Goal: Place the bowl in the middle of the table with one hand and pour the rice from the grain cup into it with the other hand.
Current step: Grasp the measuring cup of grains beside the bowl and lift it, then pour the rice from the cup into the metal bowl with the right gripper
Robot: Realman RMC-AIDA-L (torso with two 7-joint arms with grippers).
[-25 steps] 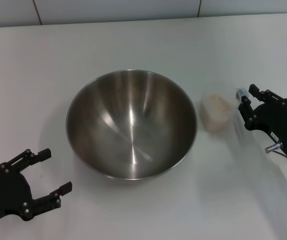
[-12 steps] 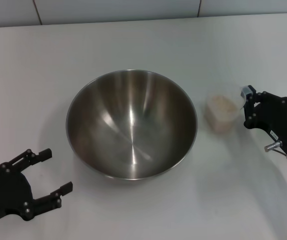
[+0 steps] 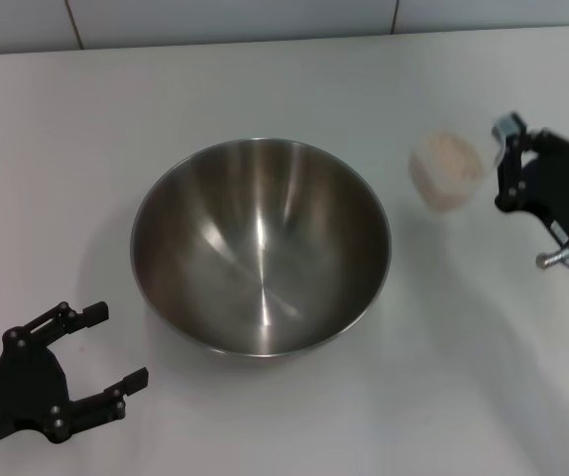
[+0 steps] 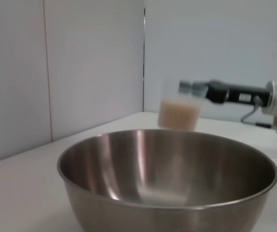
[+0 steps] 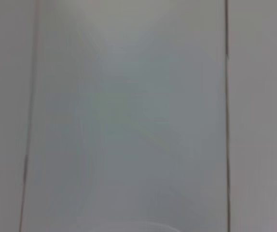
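While one bowl point(image 3: 261, 246), one grain cup point(image 3: 445, 169) and two grippers make up the whole count, only the bowl rests on the table point(image 3: 265, 89), sitting roughly at its middle with its steel inside bare of grain. The cup, holding one pale load of rice point(image 3: 449, 154), hangs in the air to the robot's right of the bowl, clear of the rim; in the left wrist view it shows above and beyond the far rim point(image 4: 178, 110), blurred, its clear upper wall hard to trace. The right gripper point(image 3: 508, 159) grips the cup from its outer side, fingers closed on it, though where they meet the cup is partly hidden by the black housing, and the arm is cut off at the frame edge. The left gripper point(image 3: 111, 347) sits near the front left corner, spread wide and holding nothing, well apart from the bowl. The right wrist view gives only flat grey panels.
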